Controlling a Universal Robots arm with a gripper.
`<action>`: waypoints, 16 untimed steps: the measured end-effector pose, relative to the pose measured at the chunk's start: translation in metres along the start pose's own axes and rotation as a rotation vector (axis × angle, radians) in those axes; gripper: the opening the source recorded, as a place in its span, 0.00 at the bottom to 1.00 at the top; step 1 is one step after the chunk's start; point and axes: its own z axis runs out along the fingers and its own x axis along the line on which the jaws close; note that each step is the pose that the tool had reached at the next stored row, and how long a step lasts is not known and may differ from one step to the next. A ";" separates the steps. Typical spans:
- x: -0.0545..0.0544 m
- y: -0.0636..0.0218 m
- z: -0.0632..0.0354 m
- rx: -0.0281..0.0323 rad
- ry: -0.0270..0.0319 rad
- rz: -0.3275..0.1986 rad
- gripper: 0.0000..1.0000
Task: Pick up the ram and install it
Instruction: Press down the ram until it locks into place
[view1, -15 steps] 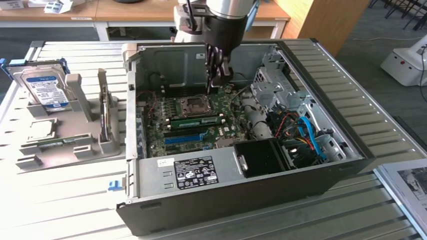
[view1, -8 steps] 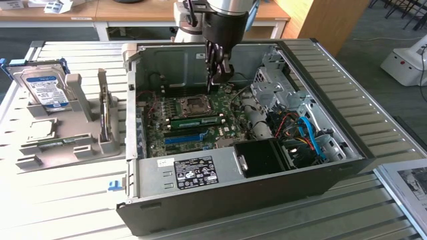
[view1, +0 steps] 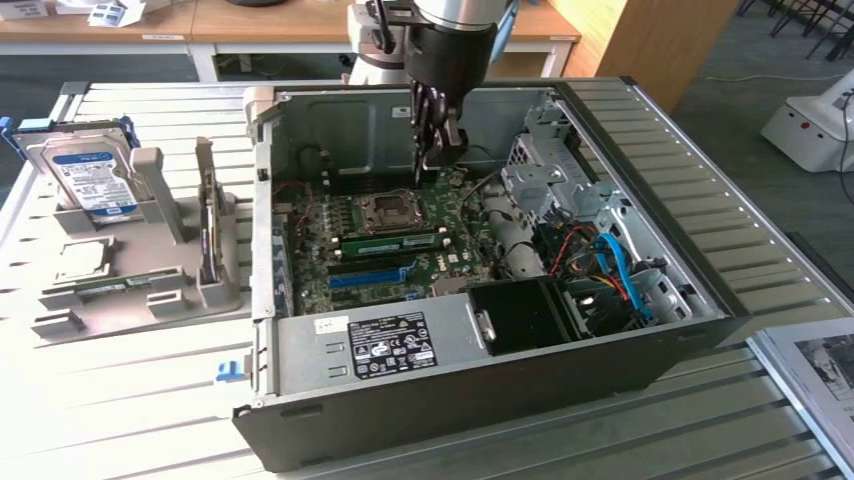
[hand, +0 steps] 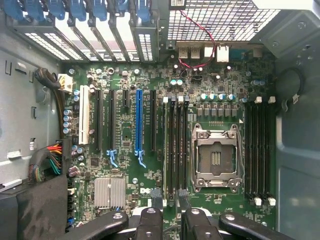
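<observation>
A green ram stick sits along a slot on the motherboard, between the CPU socket and the blue slot strip. My gripper hangs above the board near the socket, a little beyond the stick and not touching it. In the wrist view its fingertips stand slightly apart, open, with nothing between them; they straddle the dark memory slots beside the socket. Another thin green board lies in the grey fixture outside the case.
The open computer case walls in the board, with a drive cage, blue and red cables and a black power supply. On the exterior view's left, a grey fixture holds a hard drive.
</observation>
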 end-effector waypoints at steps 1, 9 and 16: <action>0.000 0.0000 0.0000 0.0000 0.0000 0.000 0.25; 0.000 0.0000 0.0000 0.0000 0.0000 0.000 0.11; 0.000 0.0000 0.0000 0.0000 0.0000 0.000 0.11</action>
